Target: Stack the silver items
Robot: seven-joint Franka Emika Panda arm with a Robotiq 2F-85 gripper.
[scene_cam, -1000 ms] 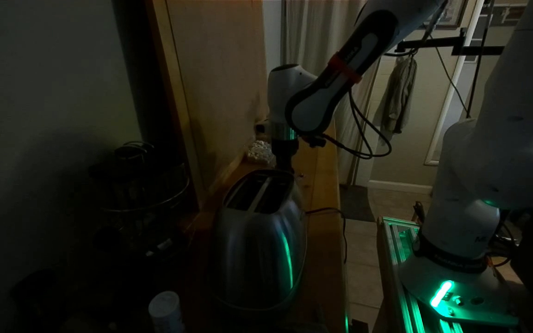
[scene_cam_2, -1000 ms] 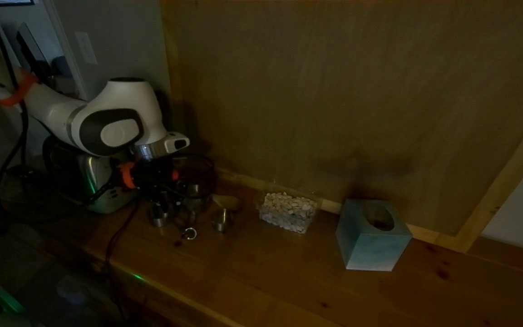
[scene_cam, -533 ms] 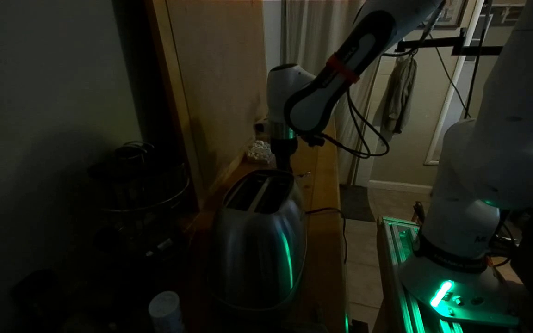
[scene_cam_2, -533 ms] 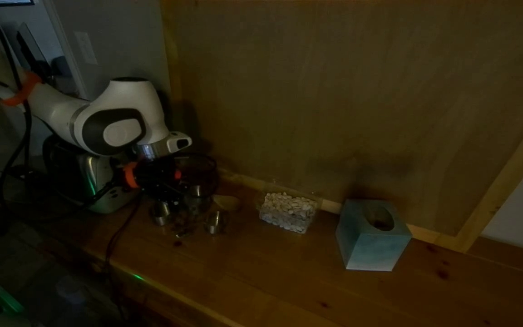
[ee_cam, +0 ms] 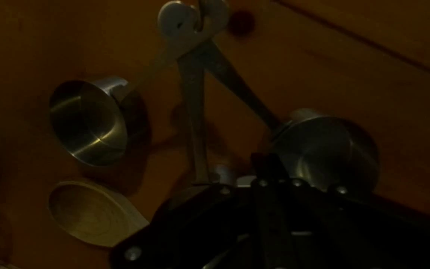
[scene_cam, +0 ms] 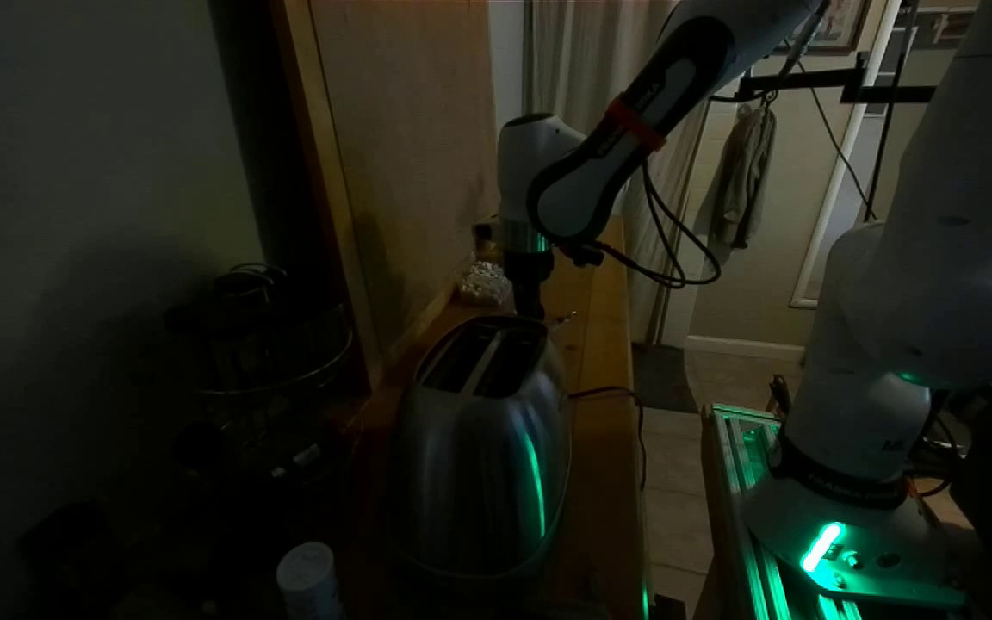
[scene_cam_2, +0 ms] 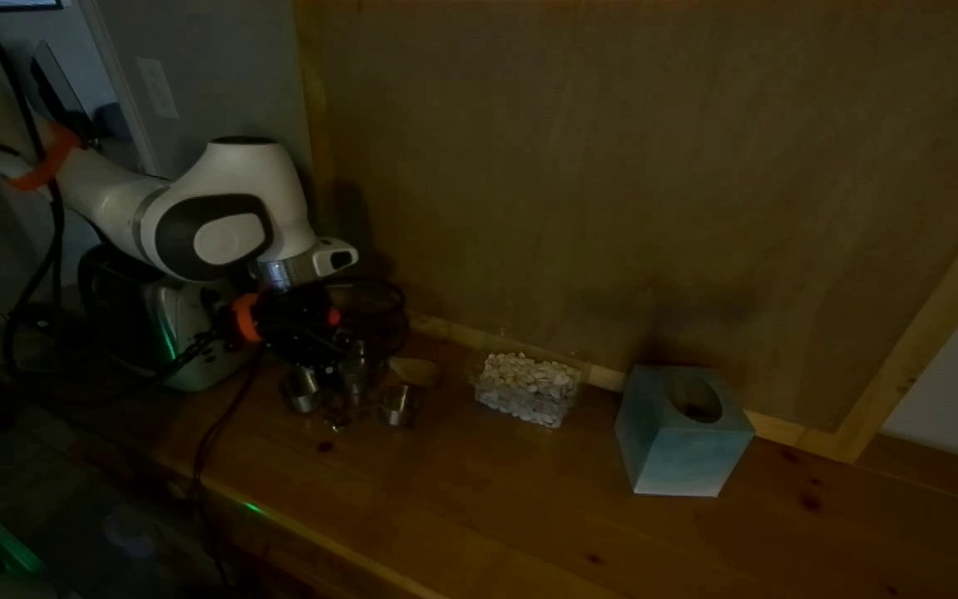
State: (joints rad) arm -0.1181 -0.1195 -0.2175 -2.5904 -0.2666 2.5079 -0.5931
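Observation:
Three silver measuring cups, joined at their handle ends [ee_cam: 190, 22], rest on the wooden counter. In the wrist view one cup [ee_cam: 88, 123] lies tilted at left, one [ee_cam: 329, 149] is at right, and the middle cup [ee_cam: 185, 196] is mostly hidden under the gripper. In an exterior view they show as the left cup [scene_cam_2: 303, 391], middle cup [scene_cam_2: 354, 376] and right cup [scene_cam_2: 398, 406]. My gripper [ee_cam: 265, 160] points down with its fingers close together at the near rim of the wrist view's right cup and appears shut on it. Darkness hides the exact contact.
A wooden spoon [ee_cam: 92, 216] lies beside the cups. A silver toaster [scene_cam: 483, 465] stands close to the arm, with a cable [scene_cam: 625, 392]. A clear box of pale pieces [scene_cam_2: 526, 387] and a blue tissue box [scene_cam_2: 683, 433] stand along the wooden wall panel [scene_cam_2: 612, 208].
The gripper has moved slightly right and up in an exterior view, and the left cup has shifted with it. The right cup and handle ends have also shifted and turned.

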